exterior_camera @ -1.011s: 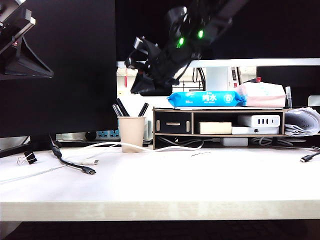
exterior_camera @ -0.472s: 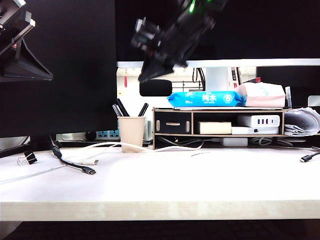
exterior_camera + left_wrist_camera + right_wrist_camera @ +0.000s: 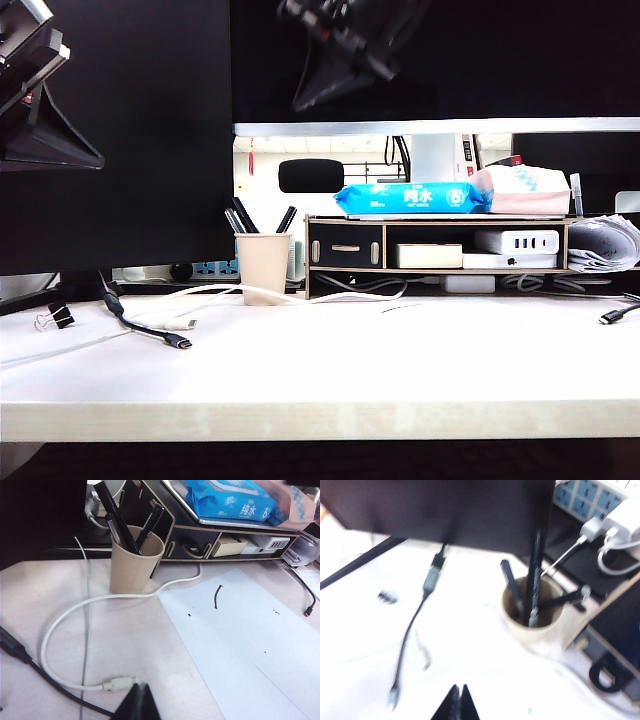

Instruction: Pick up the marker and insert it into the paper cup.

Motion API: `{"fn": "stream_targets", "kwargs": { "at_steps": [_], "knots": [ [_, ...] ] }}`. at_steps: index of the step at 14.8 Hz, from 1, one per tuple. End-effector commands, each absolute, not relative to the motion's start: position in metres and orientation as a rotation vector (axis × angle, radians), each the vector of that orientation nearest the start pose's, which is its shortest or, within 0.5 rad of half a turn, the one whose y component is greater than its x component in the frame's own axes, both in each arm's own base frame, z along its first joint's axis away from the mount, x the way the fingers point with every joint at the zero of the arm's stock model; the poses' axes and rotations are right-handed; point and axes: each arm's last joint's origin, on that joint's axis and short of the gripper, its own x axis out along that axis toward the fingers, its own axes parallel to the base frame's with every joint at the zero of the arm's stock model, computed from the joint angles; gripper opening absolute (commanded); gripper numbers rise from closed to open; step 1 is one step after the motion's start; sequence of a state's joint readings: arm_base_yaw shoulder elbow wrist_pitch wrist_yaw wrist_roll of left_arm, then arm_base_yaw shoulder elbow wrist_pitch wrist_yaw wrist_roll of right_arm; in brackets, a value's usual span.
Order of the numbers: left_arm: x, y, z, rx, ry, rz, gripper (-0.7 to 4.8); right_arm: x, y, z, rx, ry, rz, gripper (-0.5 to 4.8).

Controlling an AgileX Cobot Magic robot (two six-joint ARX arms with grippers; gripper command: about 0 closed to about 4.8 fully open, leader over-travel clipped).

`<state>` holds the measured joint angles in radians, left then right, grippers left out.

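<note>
Upright, marker (image 3: 113, 514) in paper cup (image 3: 135, 562) (pincers aloft)

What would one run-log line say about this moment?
marker: in paper cup | right gripper: jaws shut, empty, high above cup | left gripper: well above table, state unclear

Right gripper (image 3: 457, 702) hangs high, blurred, fingers pressed together and holding nothing (left gripper (image 3: 136, 705) shows only a dark tip, state unclear), well above the table at left.
</note>
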<state>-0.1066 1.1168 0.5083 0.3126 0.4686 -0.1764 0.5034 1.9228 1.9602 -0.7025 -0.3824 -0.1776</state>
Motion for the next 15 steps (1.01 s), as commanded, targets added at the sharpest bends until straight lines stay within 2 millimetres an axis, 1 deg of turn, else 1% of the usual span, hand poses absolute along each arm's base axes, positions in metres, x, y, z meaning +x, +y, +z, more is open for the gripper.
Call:
{"fn": "stream_targets", "kwargs": {
  "at_steps": [1,7,8,9,10,11,12,14,15],
  "knots": [
    [0.226,-0.037,0.224,-0.223,0.339,-0.547,-0.05,0.353,0.209,0.380,-0.214,0.603,0.924,-0.01],
    [0.226,-0.037,0.224,-0.219,0.338,-0.540,-0.05,0.309,0.184,0.429,-0.207,0.536,0.919,-0.02],
    [0.226,-0.037,0.224,-0.219,0.338,-0.540,-0.05,0.298,0.178,0.441,-0.204,0.506,0.912,-0.02],
    [0.226,-0.037,0.224,-0.219,0.338,-0.541,-0.05,0.293,0.175,0.446,-0.207,0.497,0.903,-0.02],
    [0.226,-0.037,0.224,-0.220,0.342,-0.540,-0.05,0.279,0.167,0.454,-0.211,0.499,0.891,-0.02],
    [0.226,-0.037,0.224,-0.220,0.342,-0.540,-0.05,0.273,0.163,0.458,-0.211,0.501,0.893,-0.02],
    [0.226,-0.037,0.224,-0.220,0.342,-0.540,-0.05,0.258,0.155,0.464,-0.210,0.483,0.892,-0.02],
    [0.226,-0.037,0.224,-0.220,0.342,-0.540,-0.05,0.243,0.146,0.463,-0.206,0.475,0.862,-0.02],
    [0.226,-0.037,0.224,-0.220,0.342,-0.540,-0.05,0.228,0.137,0.458,-0.193,0.468,0.850,-0.02]
  ]
}}
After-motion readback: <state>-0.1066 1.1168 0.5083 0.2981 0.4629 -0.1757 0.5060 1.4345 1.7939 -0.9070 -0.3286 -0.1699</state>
